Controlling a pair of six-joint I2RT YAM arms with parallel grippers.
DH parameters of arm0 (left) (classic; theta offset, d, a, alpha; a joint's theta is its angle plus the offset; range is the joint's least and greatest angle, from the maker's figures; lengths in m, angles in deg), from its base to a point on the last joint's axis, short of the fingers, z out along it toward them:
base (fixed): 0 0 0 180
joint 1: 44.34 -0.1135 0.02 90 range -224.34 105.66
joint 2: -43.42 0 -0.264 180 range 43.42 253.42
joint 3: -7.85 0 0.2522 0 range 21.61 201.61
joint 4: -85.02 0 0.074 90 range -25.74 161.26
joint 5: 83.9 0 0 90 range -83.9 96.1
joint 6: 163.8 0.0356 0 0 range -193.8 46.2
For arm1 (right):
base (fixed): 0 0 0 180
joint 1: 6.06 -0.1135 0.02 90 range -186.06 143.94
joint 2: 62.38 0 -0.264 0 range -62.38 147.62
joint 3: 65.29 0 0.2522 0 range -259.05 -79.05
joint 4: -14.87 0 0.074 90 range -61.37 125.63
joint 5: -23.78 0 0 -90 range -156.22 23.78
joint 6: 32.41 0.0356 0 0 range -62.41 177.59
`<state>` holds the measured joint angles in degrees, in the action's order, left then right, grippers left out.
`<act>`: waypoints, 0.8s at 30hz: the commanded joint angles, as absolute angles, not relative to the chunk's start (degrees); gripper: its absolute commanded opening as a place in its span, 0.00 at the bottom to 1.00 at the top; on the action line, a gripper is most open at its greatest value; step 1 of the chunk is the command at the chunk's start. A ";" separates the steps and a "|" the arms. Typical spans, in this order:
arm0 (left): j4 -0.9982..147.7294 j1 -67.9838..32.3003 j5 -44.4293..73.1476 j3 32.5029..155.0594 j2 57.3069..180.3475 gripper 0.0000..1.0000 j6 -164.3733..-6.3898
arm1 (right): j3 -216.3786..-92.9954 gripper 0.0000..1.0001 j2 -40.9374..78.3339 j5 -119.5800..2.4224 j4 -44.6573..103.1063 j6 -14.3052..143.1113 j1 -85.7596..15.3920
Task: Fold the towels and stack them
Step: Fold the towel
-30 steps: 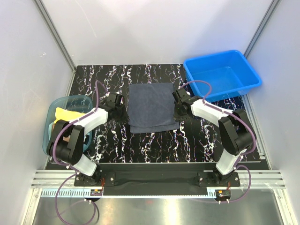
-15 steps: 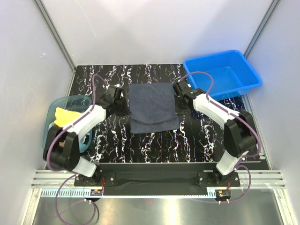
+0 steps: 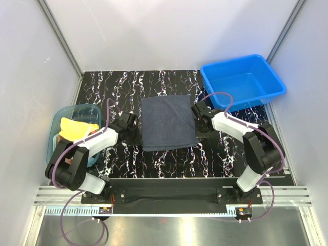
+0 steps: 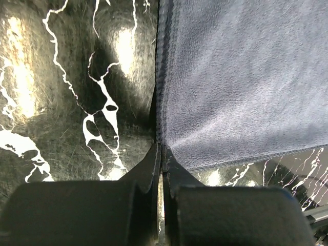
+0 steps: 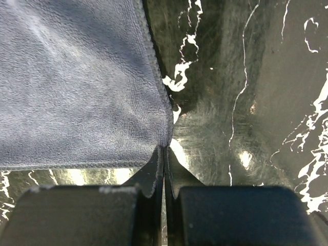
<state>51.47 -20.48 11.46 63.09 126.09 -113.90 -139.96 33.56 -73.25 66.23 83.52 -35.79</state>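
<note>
Towel count and layout at the bench, seen from above the rig. One slate-blue towel (image 3: 168,123) lies folded in half at the middle of the black, white-veined table (image 3: 169,164), a rough square set slightly askew, its far edge towards the back wall and its near edge towards the arm bases. The wrist views show a short, dense nap with soft pale streaks, and a narrow stitched hem along the near edge and both sides (image 4: 241,82) (image 5: 77,87). One yellow towel (image 3: 77,128) lies crumpled in the single teal tub (image 3: 61,115) at the table's left edge; whether more cloth sits beneath it cannot be told. One blue bin (image 3: 242,82) stands at the far right corner, well apart from the folded towel.

Two grippers are at work, one at each near corner. The left gripper (image 4: 160,151) (image 3: 136,134) has its jaws pressed together with no gap, the tips pinching the near left corner where the side hem meets the near hem. The right gripper (image 5: 164,151) (image 3: 200,131) is likewise closed tight, its tips nipping the near right corner. Both sit low against the table, flanking the towel
</note>
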 commanded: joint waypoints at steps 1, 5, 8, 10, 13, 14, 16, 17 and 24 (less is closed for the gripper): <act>53.16 -20.61 8.91 64.68 124.81 0.00 -113.18 | -141.89 0.00 33.16 -73.60 64.66 83.52 -35.85; 51.05 -20.52 9.08 65.99 122.88 0.00 -112.65 | -143.82 0.00 30.35 -72.90 67.21 83.17 -35.85; 52.18 -20.26 10.31 63.99 120.86 0.00 -113.17 | -141.64 0.00 28.76 -71.42 66.52 83.95 -35.85; 55.16 -20.26 11.98 60.73 121.29 0.00 -113.97 | -138.04 0.00 28.59 -70.44 64.15 84.74 -35.85; 57.63 -19.74 12.25 58.00 122.96 0.00 -114.41 | -134.52 0.00 28.93 -70.00 61.60 86.15 -35.76; 58.07 -19.56 12.34 57.56 123.57 0.00 -114.49 | -133.99 0.00 29.20 -69.65 61.33 86.33 -35.85; 57.90 -19.29 11.82 57.03 124.19 0.00 -114.41 | -132.41 0.00 29.20 -69.47 60.19 86.77 -35.85; 57.73 -19.29 11.46 56.86 124.37 0.00 -114.32 | -131.88 0.00 29.03 -69.38 60.09 86.94 -35.85; 54.75 -19.03 8.21 56.77 123.05 0.00 -114.23 | -128.28 0.08 26.92 -66.32 57.20 86.51 -35.94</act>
